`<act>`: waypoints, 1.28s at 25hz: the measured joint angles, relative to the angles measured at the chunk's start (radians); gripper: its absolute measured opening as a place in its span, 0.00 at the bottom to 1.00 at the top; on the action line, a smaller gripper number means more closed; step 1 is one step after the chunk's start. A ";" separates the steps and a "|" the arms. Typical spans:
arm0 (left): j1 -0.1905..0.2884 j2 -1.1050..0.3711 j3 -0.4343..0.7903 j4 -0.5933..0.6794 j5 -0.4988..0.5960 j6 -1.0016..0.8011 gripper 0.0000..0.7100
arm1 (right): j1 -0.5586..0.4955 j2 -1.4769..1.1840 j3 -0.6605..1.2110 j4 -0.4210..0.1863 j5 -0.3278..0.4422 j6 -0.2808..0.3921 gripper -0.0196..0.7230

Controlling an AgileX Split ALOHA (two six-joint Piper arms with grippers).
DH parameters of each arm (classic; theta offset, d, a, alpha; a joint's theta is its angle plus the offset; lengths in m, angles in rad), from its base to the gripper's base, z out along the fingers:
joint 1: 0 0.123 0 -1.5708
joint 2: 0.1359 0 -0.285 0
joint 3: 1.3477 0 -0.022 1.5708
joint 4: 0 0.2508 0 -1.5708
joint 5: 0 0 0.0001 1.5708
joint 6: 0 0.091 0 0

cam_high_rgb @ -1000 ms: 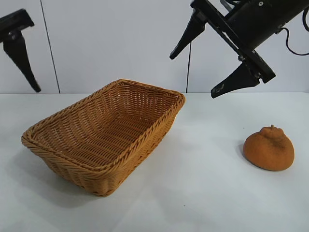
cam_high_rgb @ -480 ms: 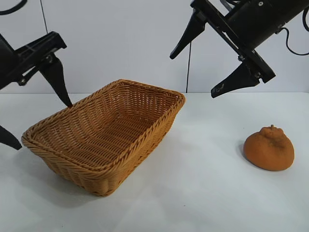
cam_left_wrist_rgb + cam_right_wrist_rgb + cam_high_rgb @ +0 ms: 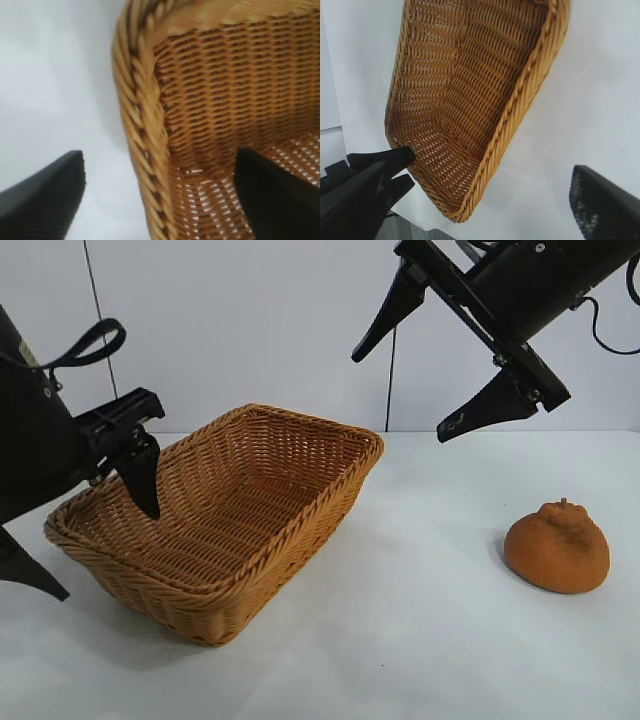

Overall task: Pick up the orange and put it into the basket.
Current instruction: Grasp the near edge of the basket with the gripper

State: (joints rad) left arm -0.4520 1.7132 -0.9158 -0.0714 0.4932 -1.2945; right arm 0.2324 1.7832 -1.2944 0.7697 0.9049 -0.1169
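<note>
Presently left pincer [image 3: 95, 545] gapes wide, empty, straddling the basket's [image 3: 300, 515] near-left rim. Right pincer [image 3: 405, 395] hangs spread wide, empty, above. Orange [image 3: 557, 547] sits on desk [image 3: 420, 620], well apart.

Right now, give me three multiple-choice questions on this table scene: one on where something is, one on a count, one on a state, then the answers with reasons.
1. Where is the orange?
A. In the basket
B. On the table, apart from the basket
C. In the right gripper

2. How many fruits are on the table?
A. One
B. Two
C. Three

3. How is the left gripper set at the basket?
A. Shut above it
B. Open, one finger inside the rim and one outside
C. Holding the orange

Answers: 1 B, it lies on the table alone. 2 A, only the orange. 3 B, the left wrist view shows the rim between its fingers.
</note>
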 joint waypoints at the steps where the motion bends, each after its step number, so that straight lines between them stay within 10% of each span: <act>1: 0.000 0.021 0.000 0.000 -0.018 -0.006 0.82 | 0.000 0.000 0.000 0.000 0.000 0.000 0.92; 14: 0.011 0.161 0.000 0.000 -0.144 -0.012 0.81 | 0.000 0.000 0.000 -0.001 0.003 0.000 0.92; 23: 0.057 0.161 0.000 -0.006 -0.084 -0.018 0.17 | 0.000 0.000 0.000 -0.001 0.003 0.000 0.92; 32: 0.060 0.159 -0.094 -0.020 -0.004 0.047 0.14 | 0.000 0.000 0.000 -0.001 0.003 0.000 0.92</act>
State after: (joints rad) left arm -0.3916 1.8722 -1.0096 -0.0912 0.4892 -1.2471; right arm 0.2324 1.7832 -1.2944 0.7687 0.9081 -0.1169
